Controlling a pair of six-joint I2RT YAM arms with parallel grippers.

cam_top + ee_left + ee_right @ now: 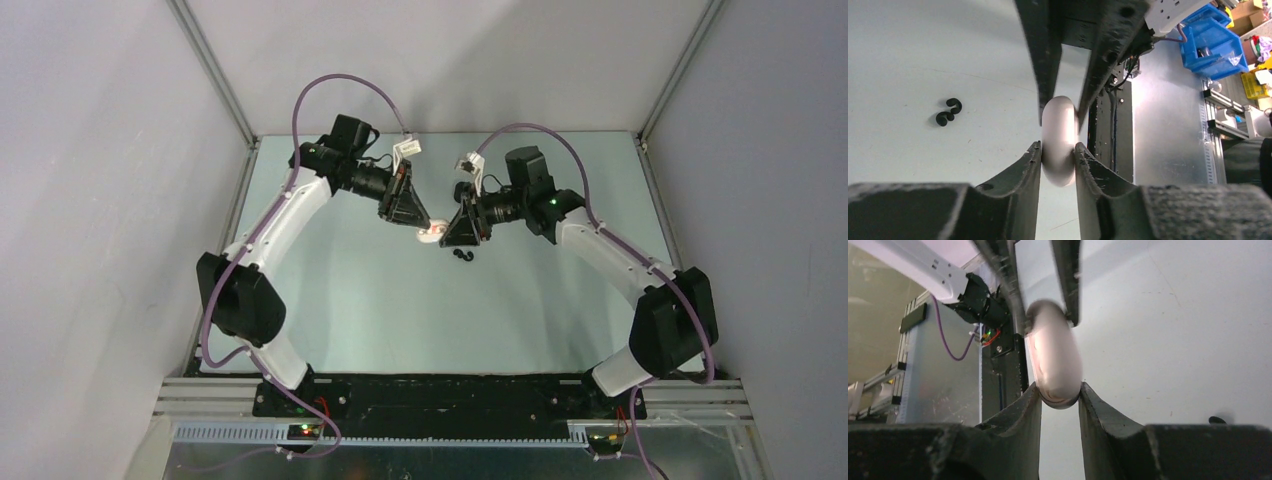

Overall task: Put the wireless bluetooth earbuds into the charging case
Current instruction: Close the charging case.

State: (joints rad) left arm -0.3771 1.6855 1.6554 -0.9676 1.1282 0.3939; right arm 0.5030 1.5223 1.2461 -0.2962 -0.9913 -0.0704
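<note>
Mid table: left gripper fingers clamp one end of the white case, and right gripper fingers pinch the other end. Black earbuds lie loose on the table nearby. Step looks like steadying the case. Next, probably open the lid, then fetch a bud.

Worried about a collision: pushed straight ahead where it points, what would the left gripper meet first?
Likely the fingers of the right gripper, pinching the far end of the white oval case the left gripper holds.
</note>
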